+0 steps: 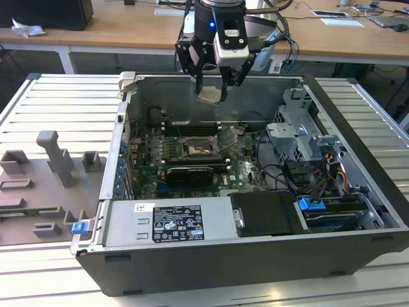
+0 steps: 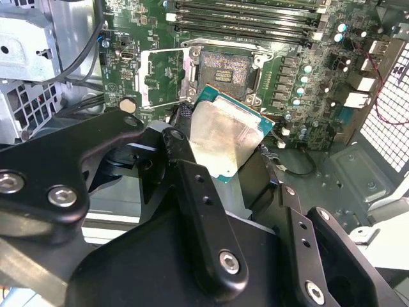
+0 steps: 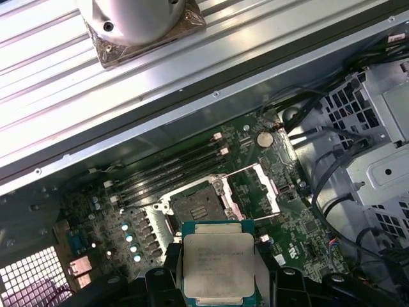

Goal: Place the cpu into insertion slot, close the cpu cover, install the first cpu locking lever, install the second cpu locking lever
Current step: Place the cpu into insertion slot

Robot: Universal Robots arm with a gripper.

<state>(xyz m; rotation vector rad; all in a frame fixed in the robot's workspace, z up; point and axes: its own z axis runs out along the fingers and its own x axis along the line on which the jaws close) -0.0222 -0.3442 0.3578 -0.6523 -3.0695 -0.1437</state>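
Note:
My gripper (image 1: 212, 89) hangs above the open computer case, shut on the cpu (image 1: 209, 94), a small flat square chip with a pale silver top. In both wrist views the cpu (image 2: 225, 137) (image 3: 217, 263) sits clamped between the black fingers (image 2: 198, 211), held well above the motherboard. Below it lies the insertion slot (image 1: 198, 149) (image 2: 223, 71) (image 3: 195, 211), bare and dark. The cpu cover (image 3: 262, 188) (image 2: 163, 80) (image 1: 227, 137), a thin silver frame, is swung open beside the slot. The locking levers cannot be made out clearly.
The black case (image 1: 211, 262) lies on its side on a ribbed metal table (image 1: 57, 109). Memory slots (image 3: 169, 169) run beside the socket. A drive cage (image 1: 300, 128) and cable bundles (image 1: 287, 176) fill the exterior view's right. Grey fixture blocks (image 1: 54, 157) stand at its left.

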